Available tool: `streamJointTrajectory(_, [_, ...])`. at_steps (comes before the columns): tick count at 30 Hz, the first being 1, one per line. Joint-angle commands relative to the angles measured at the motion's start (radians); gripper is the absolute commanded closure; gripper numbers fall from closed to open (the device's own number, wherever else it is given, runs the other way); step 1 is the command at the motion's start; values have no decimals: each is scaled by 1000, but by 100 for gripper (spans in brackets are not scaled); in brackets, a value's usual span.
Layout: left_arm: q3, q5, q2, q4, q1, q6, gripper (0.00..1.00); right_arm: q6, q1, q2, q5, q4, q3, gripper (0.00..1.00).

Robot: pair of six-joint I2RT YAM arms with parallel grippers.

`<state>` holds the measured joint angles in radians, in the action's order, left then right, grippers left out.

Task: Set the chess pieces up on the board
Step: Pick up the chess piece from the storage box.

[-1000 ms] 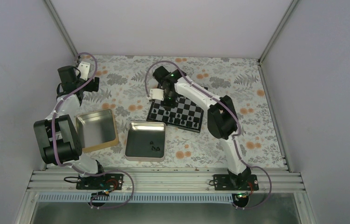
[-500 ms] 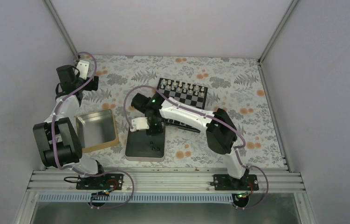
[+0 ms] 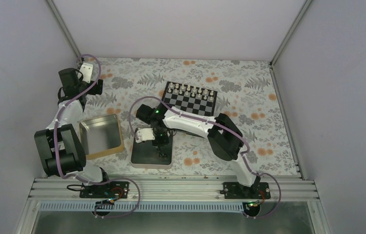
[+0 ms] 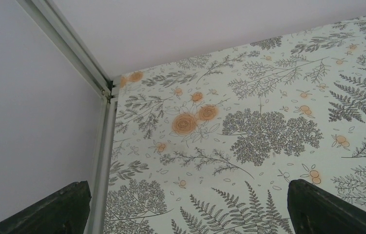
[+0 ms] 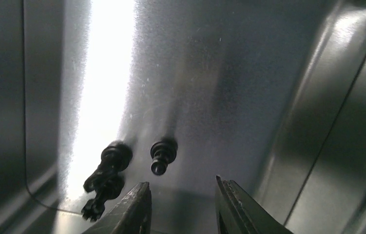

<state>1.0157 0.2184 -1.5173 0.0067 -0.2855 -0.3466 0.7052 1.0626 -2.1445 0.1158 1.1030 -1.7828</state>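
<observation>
In the right wrist view, three black chess pieces lie on the floor of the silver tin. One is a pawn; two longer pieces lie against each other to its left. My right gripper hangs open just above them and to the right, with nothing between its fingers. From above, the right gripper is inside the silver tin. The board lies behind it, pale pieces along its far row, its near rows hidden by the arm. My left gripper is open over bare cloth.
A gold-rimmed tin stands left of the silver tin. The left gripper rests near the back left corner, by the frame post. The floral cloth covers the table; walls close in on three sides.
The right arm has swung from the board's left edge toward me and lowered its gripper into the silver tin. The board's far row has come into view. The left arm has not moved.
</observation>
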Motion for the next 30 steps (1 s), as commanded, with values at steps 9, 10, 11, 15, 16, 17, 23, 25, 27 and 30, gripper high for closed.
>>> streamJointTrajectory(9, [-12,21,19,21,-14,14,0,14,11,-69,20,-18,4,69])
streamJointTrajectory(10, [-12,22,19,21,-14,14,0,15,12,-71,21,-16,5,69])
streamJointTrajectory(11, [-12,22,18,23,-15,13,0,15,11,-75,23,-19,6,70])
streamJointTrajectory(15, [-11,24,15,23,-15,14,0,16,11,-83,32,-23,0,71])
streamJointTrajectory(16, [-11,24,13,23,-15,13,0,17,12,-85,34,-26,-1,71])
streamJointTrajectory(17, [-11,24,13,22,-15,14,0,16,11,-84,35,-26,-2,71])
streamJointTrajectory(23, [-9,25,7,21,-17,11,0,19,12,-85,61,-25,-10,76])
streamJointTrajectory(25, [-10,28,7,21,-16,13,0,19,13,-86,69,-23,-9,79])
streamJointTrajectory(27, [-8,27,7,20,-17,14,0,21,13,-88,73,-21,-9,81])
streamJointTrajectory(30, [-8,27,9,20,-17,12,0,25,13,-92,73,-19,-7,87])
